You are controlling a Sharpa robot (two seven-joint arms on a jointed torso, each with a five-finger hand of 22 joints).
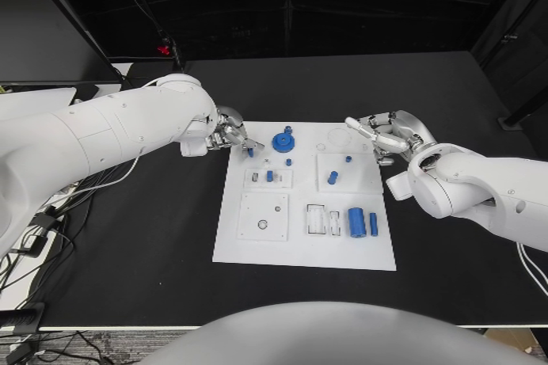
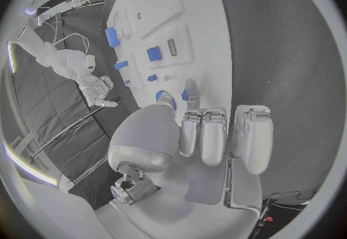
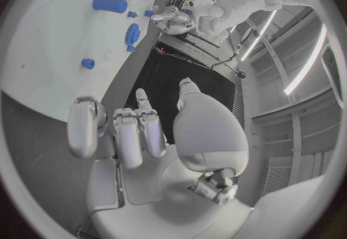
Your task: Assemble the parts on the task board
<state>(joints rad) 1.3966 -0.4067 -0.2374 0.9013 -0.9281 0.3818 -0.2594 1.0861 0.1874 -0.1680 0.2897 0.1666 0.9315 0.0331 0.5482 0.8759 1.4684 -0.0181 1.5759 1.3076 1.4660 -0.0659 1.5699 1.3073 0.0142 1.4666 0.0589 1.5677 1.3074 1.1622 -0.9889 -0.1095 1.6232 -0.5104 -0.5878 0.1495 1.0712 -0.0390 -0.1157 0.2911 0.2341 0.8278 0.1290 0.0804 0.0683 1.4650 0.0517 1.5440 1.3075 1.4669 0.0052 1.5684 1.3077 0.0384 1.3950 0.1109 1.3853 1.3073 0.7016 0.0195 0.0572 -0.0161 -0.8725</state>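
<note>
On the white task board (image 1: pixel 306 246), small blue parts lie apart: a gear (image 1: pixel 284 142) at the far edge, two pegs (image 1: pixel 363 221) near the middle. They look light, hard and smooth, so pinch their sides. Both the left robot hand (image 1: pixel 229 134) and the right robot hand (image 1: pixel 386 134) hover empty, fingers apart, above the black counter (image 1: pixel 137 270).

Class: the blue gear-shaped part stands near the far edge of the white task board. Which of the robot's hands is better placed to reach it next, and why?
Probably the left hand: its fingers sit at the white task board's far left edge, right beside the blue gear-shaped part. The right hand hovers by the far right edge, farther from it.
</note>
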